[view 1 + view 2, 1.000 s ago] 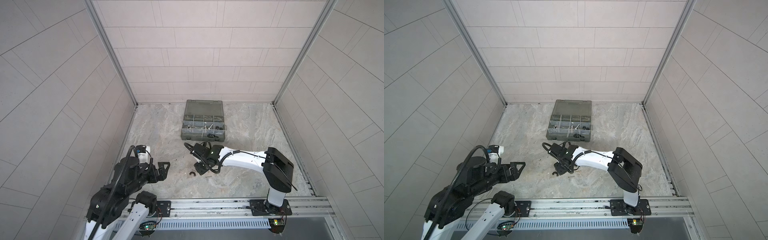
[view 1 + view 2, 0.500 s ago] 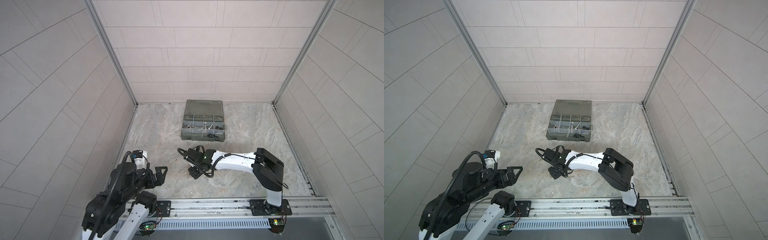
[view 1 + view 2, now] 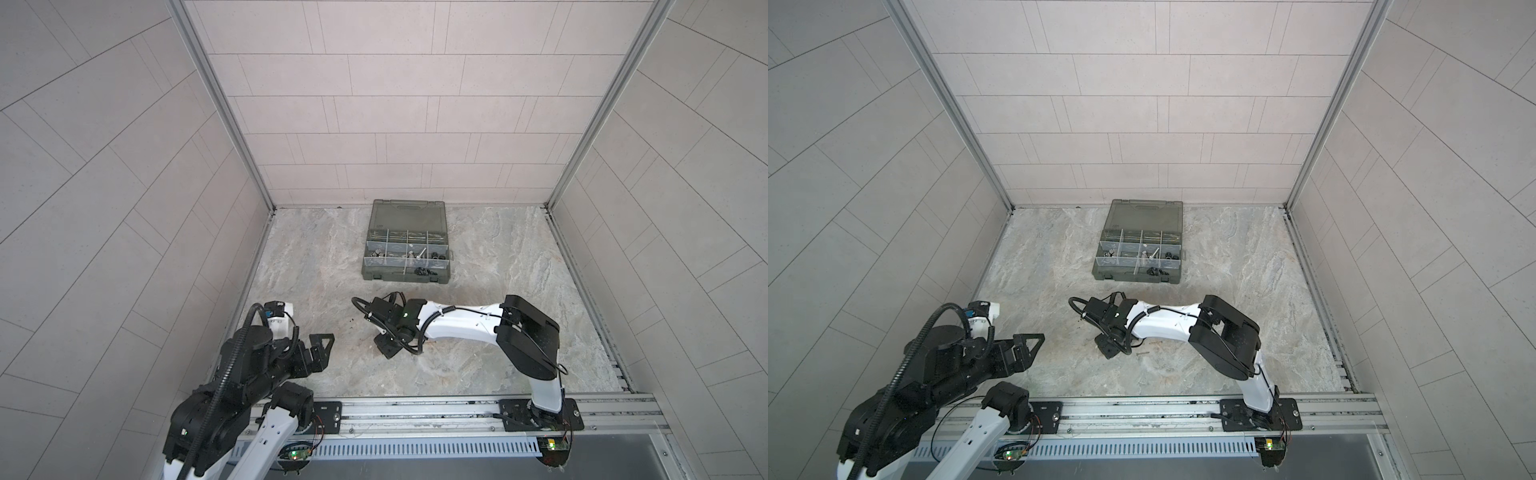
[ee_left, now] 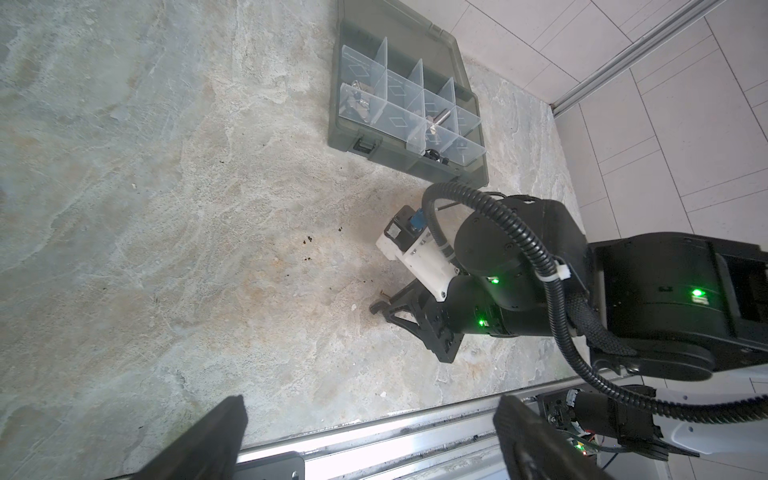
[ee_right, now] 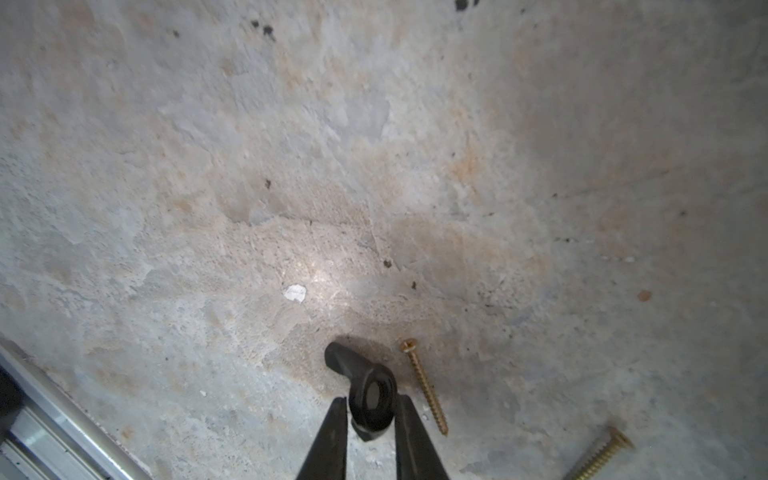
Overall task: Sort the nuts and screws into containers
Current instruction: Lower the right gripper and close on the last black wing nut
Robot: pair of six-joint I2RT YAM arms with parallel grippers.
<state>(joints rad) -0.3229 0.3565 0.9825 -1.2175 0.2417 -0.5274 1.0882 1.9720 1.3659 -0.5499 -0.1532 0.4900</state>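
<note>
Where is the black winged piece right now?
In the right wrist view the black winged piece sits between the right gripper's fingertips, beside a gold screw.

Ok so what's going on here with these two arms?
The right end effector pinches a black winged piece on the table beside two brass screws. The left end effector hangs open and empty near the front left. The organiser case at the back is open, with some hardware in its compartments.

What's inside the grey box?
In the box, between clear dividers, lie a silver bolt, black nuts and silver nuts. What sits in the back row I cannot tell: too small and blurred.
</note>
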